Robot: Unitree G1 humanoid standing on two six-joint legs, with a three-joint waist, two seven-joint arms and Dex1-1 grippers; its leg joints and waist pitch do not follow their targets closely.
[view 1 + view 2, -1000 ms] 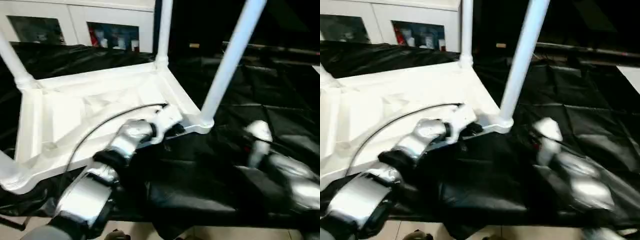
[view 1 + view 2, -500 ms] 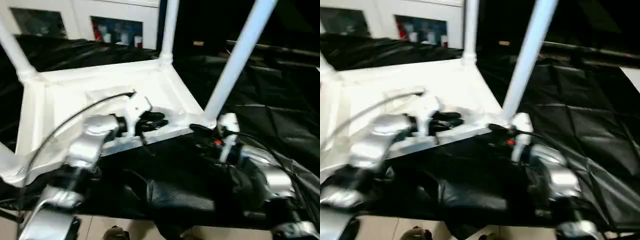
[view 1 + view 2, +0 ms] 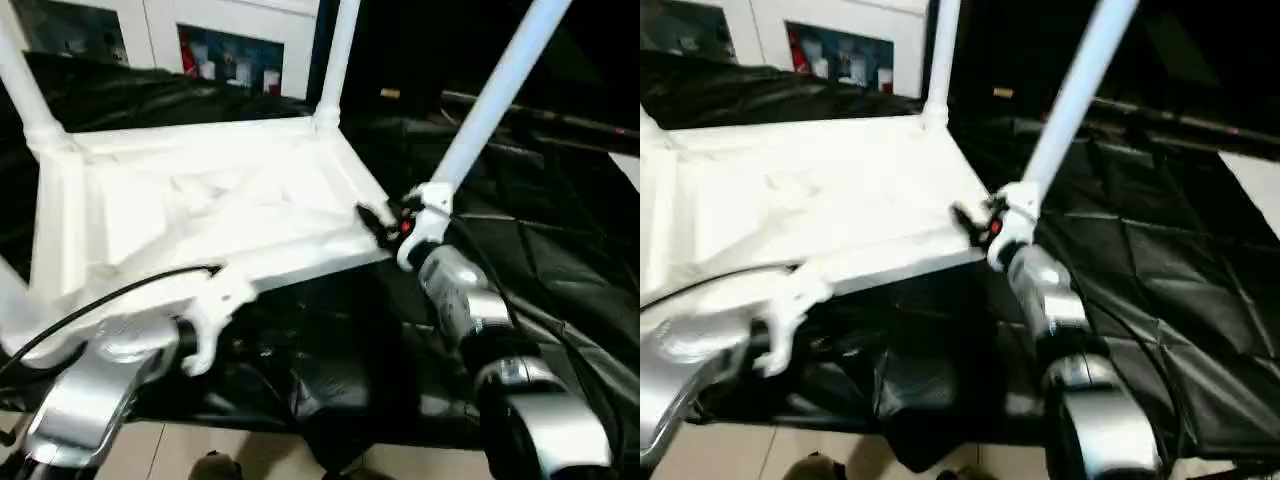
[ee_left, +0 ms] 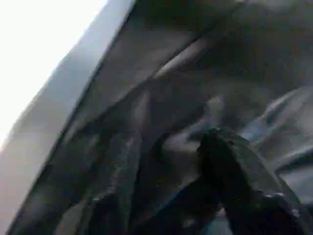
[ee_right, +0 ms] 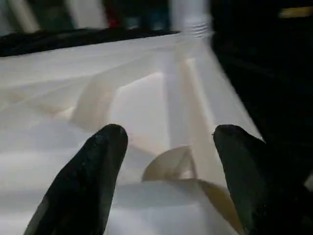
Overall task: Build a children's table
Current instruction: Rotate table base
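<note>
Black crinkled sheeting (image 3: 560,270) covers the work surface, with white cabinets (image 3: 230,30) behind. On it the tabletop (image 3: 200,220) lies underside up, ribs showing, with legs standing in its corner sockets: one at far left (image 3: 20,90), one at the far middle (image 3: 335,60), and one at the near right corner (image 3: 490,100), leaning right.

The main risk looks to be that leaning leg: a push from the right arm at its base could tip it further or work it out of the socket. The tabletop could also slide on the slick sheeting.

The right gripper (image 5: 171,161) reaches forward to the near right corner, fingers (image 5: 93,171) partly open over the rim beside the socket, gripping nothing. The left gripper (image 4: 230,181) hangs low at the tabletop's near edge, over the sheeting; its fingers are apart.
</note>
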